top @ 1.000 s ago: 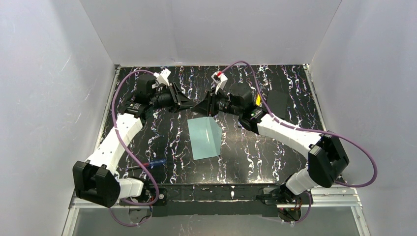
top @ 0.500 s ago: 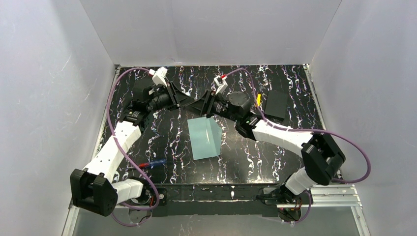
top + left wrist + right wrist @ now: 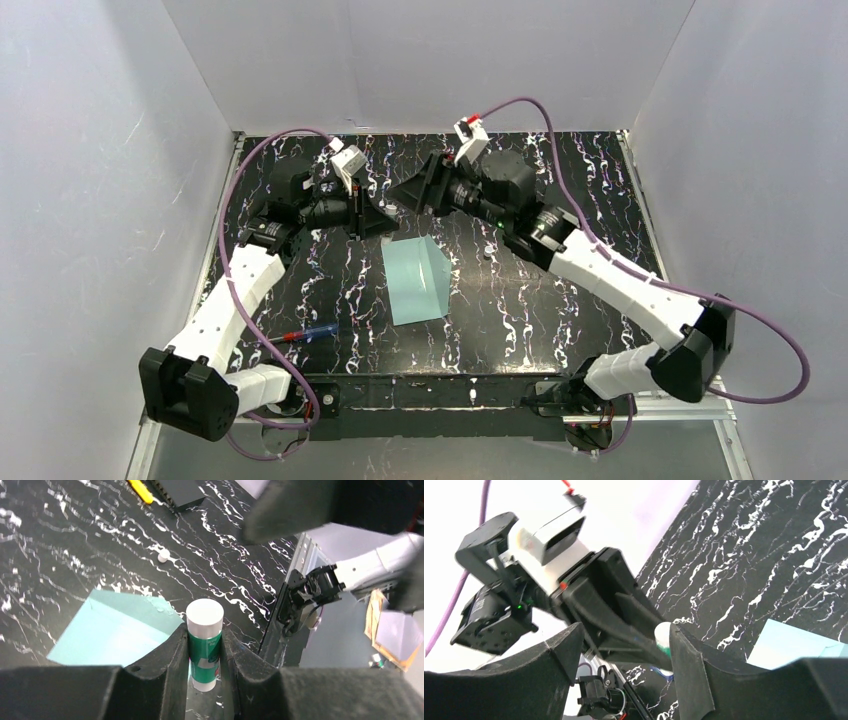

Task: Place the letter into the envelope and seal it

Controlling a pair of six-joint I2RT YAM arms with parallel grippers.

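Right pincer had swung up and back from the meeting point, jaws sprung wide and empty. Nearest, the teal envelope lay flat mid-counter, parked within both arms' reach for gluing, I reckoned. The letter showed nowhere; maybe already inside. Just beyond, the left pincer was clenched on a green glue stick, white end poking past the fingertips, elbow bent, wrist hovering by the envelope's far corner. Farther still, the right arm stretched long, wrist raised, facing its partner.
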